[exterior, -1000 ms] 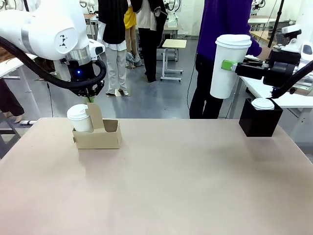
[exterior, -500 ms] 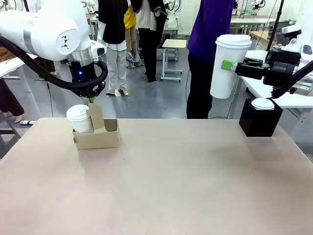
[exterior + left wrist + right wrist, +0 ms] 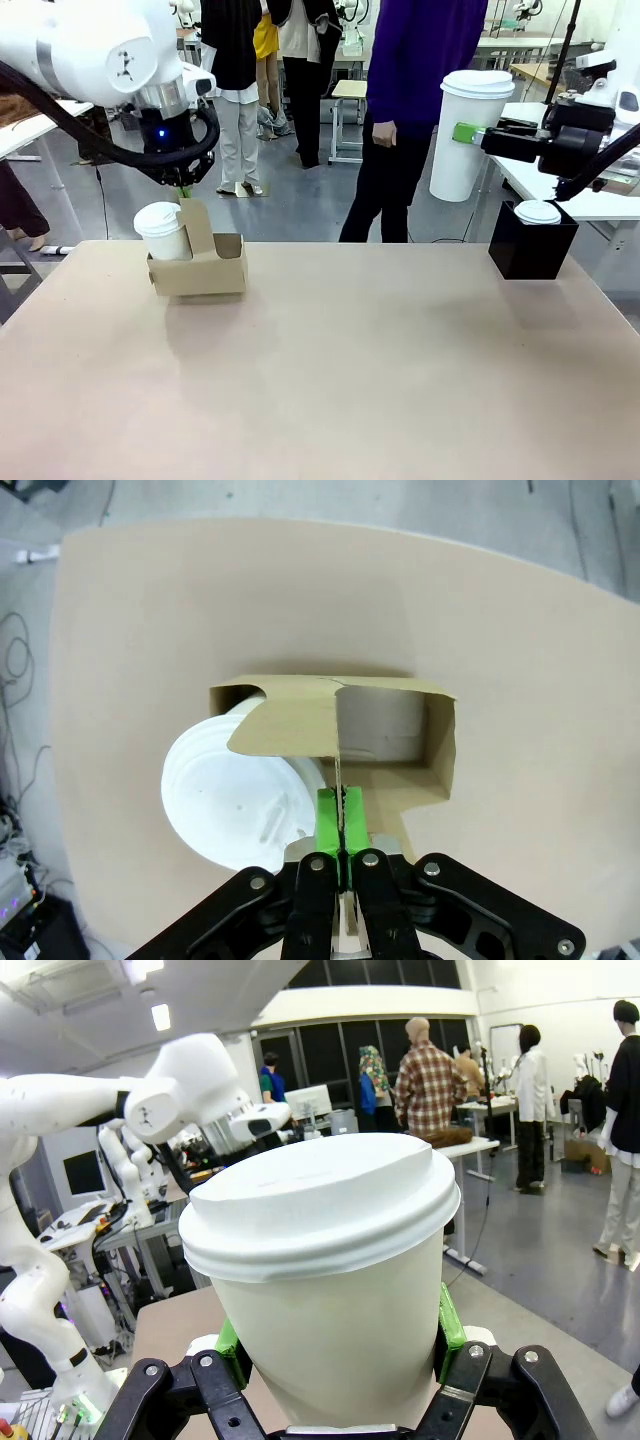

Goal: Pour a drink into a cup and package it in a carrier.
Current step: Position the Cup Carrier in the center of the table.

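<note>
Starting at the upper left of the front view, the left arm (image 3: 95, 50) hangs straight down over the carrier (image 3: 200, 270). Its left jaws are clenched flat on the thin top edge of the upright handle, the one part made for lifting it. A small cup (image 3: 160, 232) with a lid sits in the carrier's left compartment. The right compartment is bare, likely meant for a second cup. The carrier's base hangs just above the tabletop. Past the middle, a person (image 3: 420, 70) in purple stands at the far side. At the upper right, the right arm (image 3: 572, 142) reaches in level. Its right jaws grasp a lidded tall cup (image 3: 468, 135) by its sides, upright and high, I'd guess so nothing spills. Just below, a black box (image 3: 530, 252) stands with a white lid (image 3: 538, 212) at its top.
</note>
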Controlling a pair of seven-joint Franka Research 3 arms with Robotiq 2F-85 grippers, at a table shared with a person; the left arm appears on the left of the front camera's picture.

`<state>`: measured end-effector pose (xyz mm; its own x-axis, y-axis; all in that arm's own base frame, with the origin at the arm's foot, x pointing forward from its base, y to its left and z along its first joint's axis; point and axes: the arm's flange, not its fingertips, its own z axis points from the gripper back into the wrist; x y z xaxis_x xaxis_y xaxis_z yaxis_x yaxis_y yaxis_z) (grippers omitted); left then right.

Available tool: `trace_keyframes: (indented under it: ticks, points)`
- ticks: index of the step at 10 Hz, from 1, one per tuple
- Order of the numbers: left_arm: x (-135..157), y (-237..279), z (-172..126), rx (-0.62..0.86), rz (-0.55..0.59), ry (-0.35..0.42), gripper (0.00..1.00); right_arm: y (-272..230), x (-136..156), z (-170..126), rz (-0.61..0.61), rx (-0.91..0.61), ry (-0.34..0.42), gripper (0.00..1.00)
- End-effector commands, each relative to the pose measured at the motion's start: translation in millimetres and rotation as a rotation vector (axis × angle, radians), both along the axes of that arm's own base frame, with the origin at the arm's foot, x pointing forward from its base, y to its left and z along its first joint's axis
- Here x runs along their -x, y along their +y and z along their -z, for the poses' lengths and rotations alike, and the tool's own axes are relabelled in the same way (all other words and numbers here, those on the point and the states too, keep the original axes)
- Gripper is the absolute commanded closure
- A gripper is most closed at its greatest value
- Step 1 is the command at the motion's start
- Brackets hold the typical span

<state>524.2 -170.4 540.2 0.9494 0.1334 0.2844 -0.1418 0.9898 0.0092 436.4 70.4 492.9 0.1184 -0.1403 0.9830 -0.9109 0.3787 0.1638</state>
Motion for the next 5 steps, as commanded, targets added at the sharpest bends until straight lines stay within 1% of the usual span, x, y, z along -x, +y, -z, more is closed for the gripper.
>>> trace_keyframes:
  ticks: [1, 3, 4, 5]
  points:
    - [23.1, -30.2, -33.5, 0.011, -0.035, -0.005, 0.98, 1.8, -1.0, -5.4, -0.004, -0.005, -0.015, 0.2]
    - [55.8, -74.0, -61.8, 0.039, -0.039, 0.009, 0.98, 1.8, -1.0, -5.4, -0.004, -0.005, -0.015, 0.2]
    - [77.6, -99.7, -71.9, 0.047, -0.036, 0.003, 0.98, 1.8, -1.0, -5.4, -0.004, -0.005, -0.015, 0.2]
    - [95.1, -121.0, -74.7, 0.069, -0.029, 0.004, 0.98, 1.8, -1.0, -5.4, -0.004, -0.005, -0.015, 0.2]
